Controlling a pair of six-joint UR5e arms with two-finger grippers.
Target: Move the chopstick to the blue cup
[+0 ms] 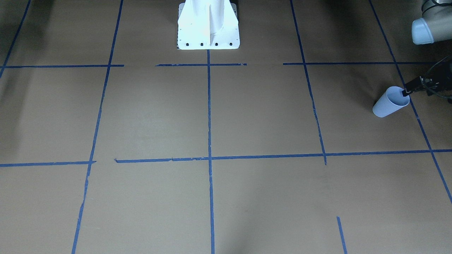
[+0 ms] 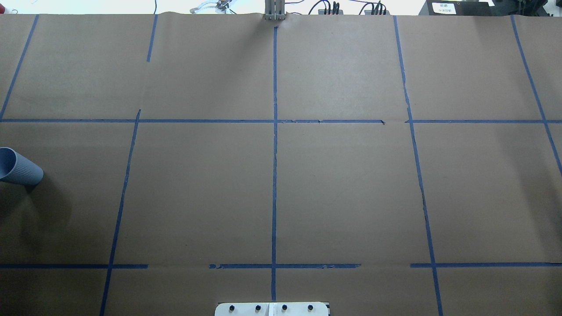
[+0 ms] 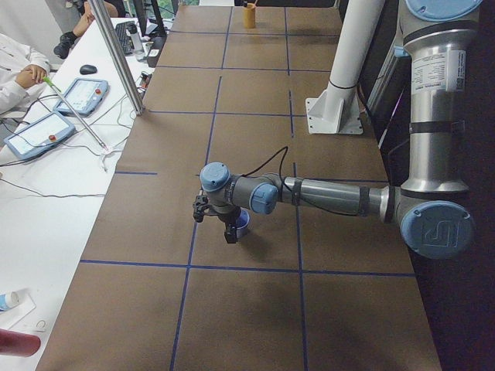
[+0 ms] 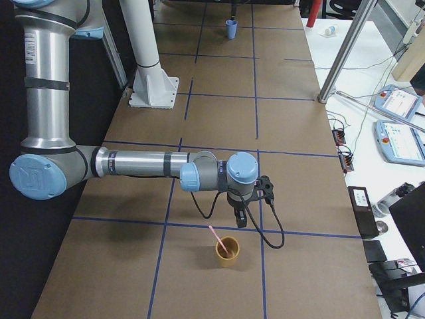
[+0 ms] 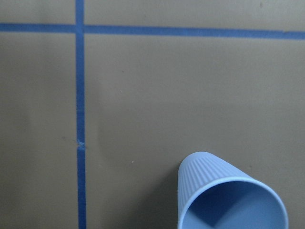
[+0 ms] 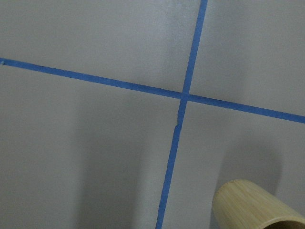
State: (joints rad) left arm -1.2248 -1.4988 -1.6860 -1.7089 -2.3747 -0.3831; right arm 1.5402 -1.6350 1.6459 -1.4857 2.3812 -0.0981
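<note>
The light-blue ribbed cup (image 1: 390, 102) stands near the table's end on my left side. It also shows in the overhead view (image 2: 19, 169) and at the bottom of the left wrist view (image 5: 228, 195). My left gripper (image 1: 406, 92) hangs at the cup's rim, one black fingertip touching or just inside it. The gripper is wide open. A pale pink chopstick (image 4: 215, 235) leans in a bamboo cup (image 4: 227, 252) at the other end of the table. My right gripper (image 4: 240, 218) hovers just above and beside that cup. It is wide open.
The white robot pedestal (image 1: 208, 24) stands at the table's robot-side edge. Blue tape lines grid the brown table. Operators' desks with teach pendants (image 4: 398, 103) run along the far side. The bamboo cup's rim shows in the right wrist view (image 6: 257, 205).
</note>
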